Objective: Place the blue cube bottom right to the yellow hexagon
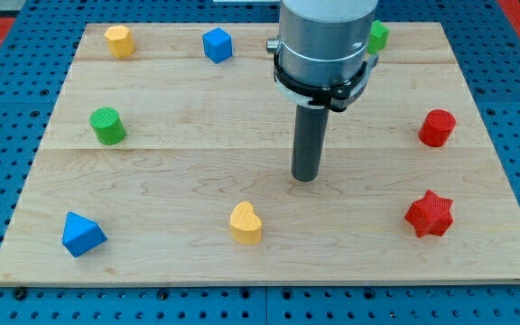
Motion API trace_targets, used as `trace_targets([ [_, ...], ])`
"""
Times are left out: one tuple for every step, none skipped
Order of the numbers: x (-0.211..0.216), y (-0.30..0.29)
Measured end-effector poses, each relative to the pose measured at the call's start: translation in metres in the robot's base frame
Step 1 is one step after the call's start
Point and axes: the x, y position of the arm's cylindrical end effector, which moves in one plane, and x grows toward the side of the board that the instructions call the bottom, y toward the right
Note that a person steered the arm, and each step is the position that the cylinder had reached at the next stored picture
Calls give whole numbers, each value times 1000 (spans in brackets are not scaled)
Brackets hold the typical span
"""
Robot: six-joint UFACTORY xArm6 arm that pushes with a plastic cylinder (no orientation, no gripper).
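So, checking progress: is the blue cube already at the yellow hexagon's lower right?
No, the blue cube sits level with the yellow hexagon, off to the view's right.

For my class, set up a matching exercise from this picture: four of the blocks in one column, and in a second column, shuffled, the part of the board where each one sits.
Column one:
1. blue cube
2. yellow hexagon
3. red star
4. yellow heart

Column two:
A. bottom edge, near the middle
B. top left corner
C. lower right
D. top edge, left of the arm

Pairs: 1-D, 2-B, 3-C, 4-A.

My tip stands mid-board, touching no block.
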Motion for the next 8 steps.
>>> trace_targets([
  [0,0],
  [0,-9],
  [0,-9],
  [-21,-14],
  [-84,-14],
  [-192,-3],
  [-250,-7],
  [-273,-61],
])
